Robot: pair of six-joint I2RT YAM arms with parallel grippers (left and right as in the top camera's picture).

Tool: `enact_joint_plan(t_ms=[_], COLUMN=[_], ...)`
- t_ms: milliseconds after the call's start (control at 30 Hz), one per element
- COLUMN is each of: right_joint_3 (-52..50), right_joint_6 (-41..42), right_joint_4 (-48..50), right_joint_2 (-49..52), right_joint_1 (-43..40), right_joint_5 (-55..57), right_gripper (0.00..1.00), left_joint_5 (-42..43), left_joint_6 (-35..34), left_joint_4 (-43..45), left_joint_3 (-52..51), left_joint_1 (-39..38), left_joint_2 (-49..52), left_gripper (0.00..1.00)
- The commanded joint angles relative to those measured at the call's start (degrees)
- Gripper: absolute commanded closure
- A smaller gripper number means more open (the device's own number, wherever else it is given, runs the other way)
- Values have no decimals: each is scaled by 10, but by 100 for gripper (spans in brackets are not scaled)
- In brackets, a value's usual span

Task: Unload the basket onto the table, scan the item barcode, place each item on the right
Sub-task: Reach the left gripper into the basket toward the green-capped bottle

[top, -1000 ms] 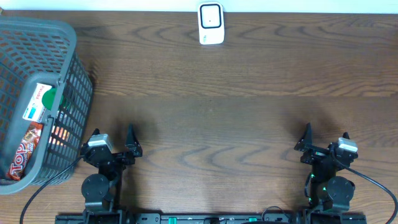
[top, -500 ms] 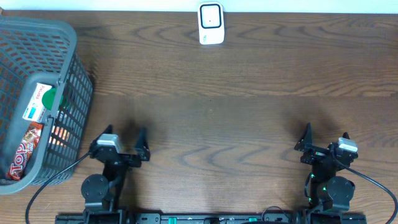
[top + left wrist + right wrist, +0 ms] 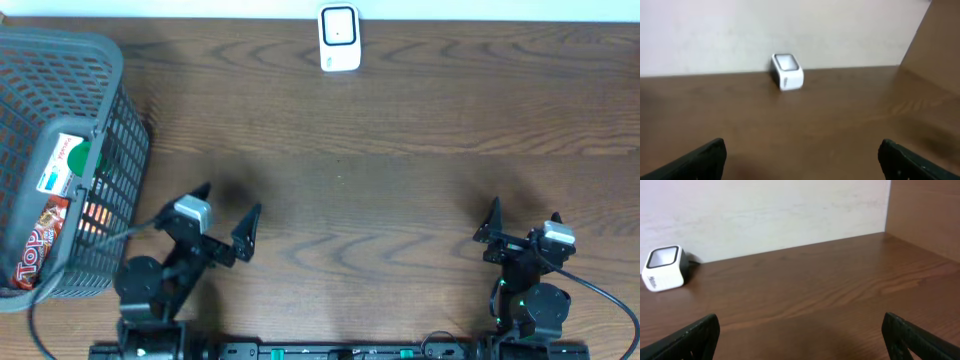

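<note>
Just left of the left gripper, lying inside the grey basket and touching no finger: the packaged items. On the left gripper and the right gripper alike, spreading wide and gripping nothing. Far ahead of both sets of fingertips, sitting at the back edge of the table: the white scanner.

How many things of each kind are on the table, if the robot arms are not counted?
basket: 1
scanner: 1
packaged goods in the basket: 2, a white box and a red packet
Total: 4
An orange patch shows through the mesh; whether it is a third package cannot be told.
</note>
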Motion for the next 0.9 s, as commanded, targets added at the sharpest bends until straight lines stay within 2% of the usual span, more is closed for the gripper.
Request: enact_joint_plan(t_ms=[0, 67, 133, 167, 333, 433, 533, 600, 700, 767, 867], right_joint_3=[-1, -1, -1, -1, -1, -1, -1, -1, -1, -1, -1], right_joint_6=[-4, -4, -4, -4, -4, -4, -4, -4, -4, -4, -4], right_joint_4=[-2, -2, -2, -2, -2, -2, -2, -2, -2, -2, -2], right_joint_2=[-2, -2, -2, -2, -2, -2, -2, -2, -2, -2, -2], right_joint_1=[-2, -2, -2, -2, -2, -2, -2, -2, -2, -2, -2], right_joint_5=[1, 1, 1, 1, 1, 1, 1, 1, 1, 1, 1], right_gripper=[1, 1, 1, 1, 1, 1, 1, 1, 1, 1, 1], left_joint_5=[14, 44, 106, 133, 151, 195, 196, 183, 186, 214, 270], left_joint_6=[-44, -47, -48, -47, -68, -138, -179, -179, -215, -228, -284], left_joint_4=[-20, -63, -68, -67, -45, 62, 140, 144, 99, 63, 12], left_joint_3=[105, 177, 217, 224, 225, 229, 262, 308, 429, 509, 638], left_joint_1=[0, 0, 0, 0, 0, 2, 19, 43, 117, 168, 264], left_joint_2=[73, 127, 164, 176, 198, 199, 203, 217, 279, 328, 419], left_gripper=[3, 3, 2, 3, 3, 3, 2, 3, 3, 3, 3])
